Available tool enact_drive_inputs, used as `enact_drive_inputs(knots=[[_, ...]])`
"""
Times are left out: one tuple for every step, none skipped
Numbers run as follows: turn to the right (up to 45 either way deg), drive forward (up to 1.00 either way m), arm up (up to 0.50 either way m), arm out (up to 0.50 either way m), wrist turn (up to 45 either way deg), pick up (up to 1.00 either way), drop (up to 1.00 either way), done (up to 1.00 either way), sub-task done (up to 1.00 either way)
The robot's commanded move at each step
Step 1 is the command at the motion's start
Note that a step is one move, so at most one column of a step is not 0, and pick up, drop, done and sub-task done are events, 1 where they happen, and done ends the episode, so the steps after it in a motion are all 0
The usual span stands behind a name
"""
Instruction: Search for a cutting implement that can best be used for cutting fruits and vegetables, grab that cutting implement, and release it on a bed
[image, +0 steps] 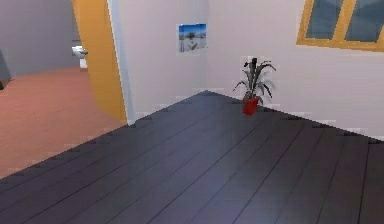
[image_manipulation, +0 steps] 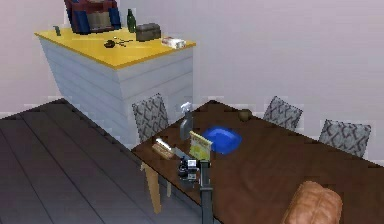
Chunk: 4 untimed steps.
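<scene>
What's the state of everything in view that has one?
Orange door: open.
Potted plant: upright.
Green bottle: upright on the counter.
Chair: pushed in at the table.
Gripper: cannot tell whether it holds anything.

A yellow-topped counter (image_manipulation: 128, 54) stands at upper left. At lower centre the gripper (image_manipulation: 181, 161) shows against a brown table (image_manipulation: 270, 172), near a blue dish (image_manipulation: 226, 140).

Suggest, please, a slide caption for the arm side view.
The gripper at a brown dining table bearing a blue dish and yellow box, yellow-topped counter beyond.
</scene>
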Motion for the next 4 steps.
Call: enact_drive_inputs(knots=[[0.0, 0.00, 0.00, 0.00, 0.0, 1.00, 0.00, 0.00, 0.00], [0.0, 0.00, 0.10, 0.00, 0.0, 0.00, 0.00, 0.00, 0.00], [0.0, 0.00, 0.36, 0.00, 0.0, 0.00, 0.00, 0.00, 0.00], [0.0, 0.00, 0.00, 0.00, -45.0, 0.00, 0.00, 0.00, 0.00]])
